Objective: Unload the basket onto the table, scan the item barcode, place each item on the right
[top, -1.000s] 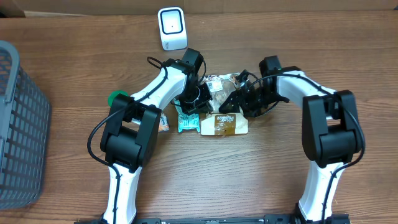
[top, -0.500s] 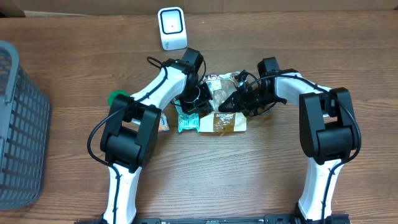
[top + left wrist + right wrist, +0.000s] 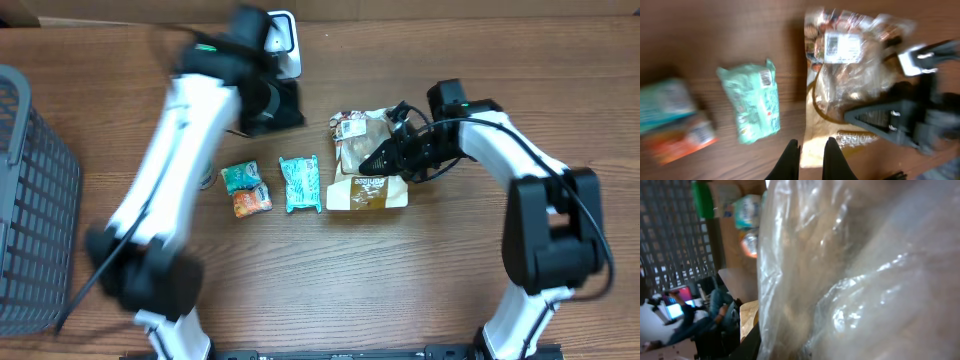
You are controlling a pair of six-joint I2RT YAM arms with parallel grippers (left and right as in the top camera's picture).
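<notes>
Glossy plastic bag — matt wooden table

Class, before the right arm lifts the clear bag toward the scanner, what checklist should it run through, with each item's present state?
1. Is the right gripper closed on the clear bag? Ok, it looks so.
2. Does the bag's white label face up? Ok. Barcode readable: cannot tell, blurred.
3. Is the left gripper shut and empty? Ok.
4. Is the scanner unobstructed? Not ok, the left arm covers part.
5. Does the teal packet lie apart from the bag? Ok.
</notes>
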